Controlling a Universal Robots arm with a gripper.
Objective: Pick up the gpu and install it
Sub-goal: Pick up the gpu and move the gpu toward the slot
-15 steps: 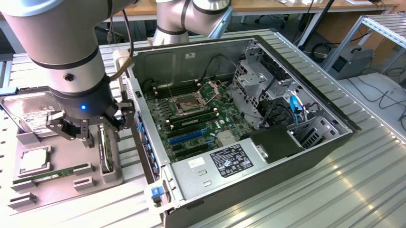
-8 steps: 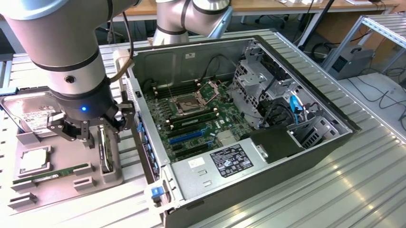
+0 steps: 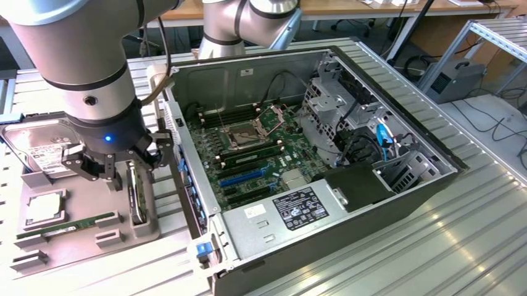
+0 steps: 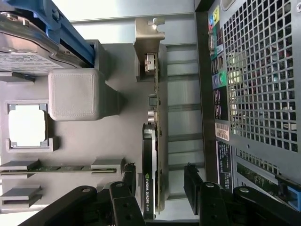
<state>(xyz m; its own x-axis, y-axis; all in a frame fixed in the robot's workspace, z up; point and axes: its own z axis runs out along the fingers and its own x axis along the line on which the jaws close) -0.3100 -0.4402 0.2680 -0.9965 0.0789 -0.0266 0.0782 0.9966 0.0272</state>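
Ribbed aluminium tabletop (image 3: 428, 246) carries your whole scene: an open computer case (image 3: 411, 132) lies on its side with its motherboard (image 3: 247, 157) facing up. A grey parts tray (image 3: 82, 253) sits just beside it, at the exterior view's left. Your arm (image 3: 91, 68) hangs over that tray, with the gripper (image 3: 115, 172) low above the tray edge nearest the case.

The gpu (image 4: 150, 155) stands there on its long edge in the tray, a thin black card with white lettering on its shroud. Seen through your wrist camera, its silver end bracket (image 4: 148, 44) is at the end farthest from the gripper. The case's perforated rear panel (image 4: 258, 80) runs alongside it.

Your pincer is spread wide. One black finger (image 4: 128, 181) stands on either side of the card's shroud end, with a visible gap between each pad and the card. It grips nothing, and the card rests in its slot, not yet lifted. How far down the card's sides the pads reach you cannot tell from either camera.

Elsewhere on the tray, a silver hard drive (image 3: 37, 148) with a white label leans at the far end. A square processor (image 3: 45, 209) lies flat in its recess. A narrow green memory stick (image 3: 66, 225) lies in its own holder near the front. Inside the case, a labelled power supply (image 3: 300, 209) sits at the near end, beside the board's expansion slots (image 3: 247, 179).
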